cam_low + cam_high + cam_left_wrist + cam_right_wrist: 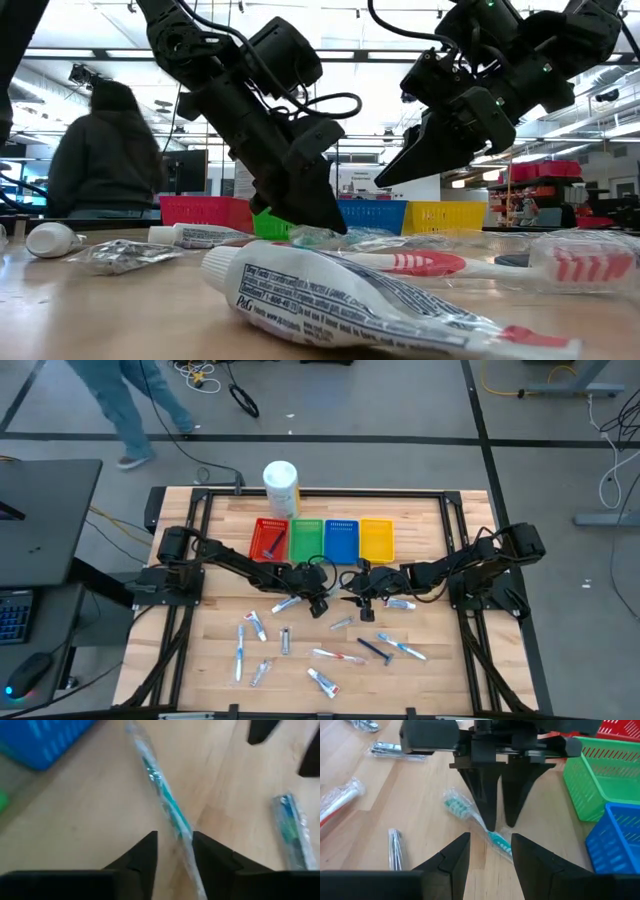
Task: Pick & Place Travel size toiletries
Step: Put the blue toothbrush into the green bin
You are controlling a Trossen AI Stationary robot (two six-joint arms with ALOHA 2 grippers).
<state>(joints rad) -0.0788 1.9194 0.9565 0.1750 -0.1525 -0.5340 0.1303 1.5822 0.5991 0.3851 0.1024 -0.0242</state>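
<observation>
Only wrist views show left gripper (495, 822) straddling toothbrush (165, 800).

We count four small plastic bins (324, 540) in a row on the wooden worktop (430, 675): one red, one green, one blue, one yellow. One large white cylindrical canister (281, 487) stands behind them. Roughly a dozen small wrapped travel toiletries (322, 682) lie scattered in front.

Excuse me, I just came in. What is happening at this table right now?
The left gripper is down at a wrapped teal toothbrush in the middle of the table, fingers open on either side of it. The right gripper hovers open, facing it. Other toiletries lie scattered on the wood, and the four bins wait behind.
</observation>
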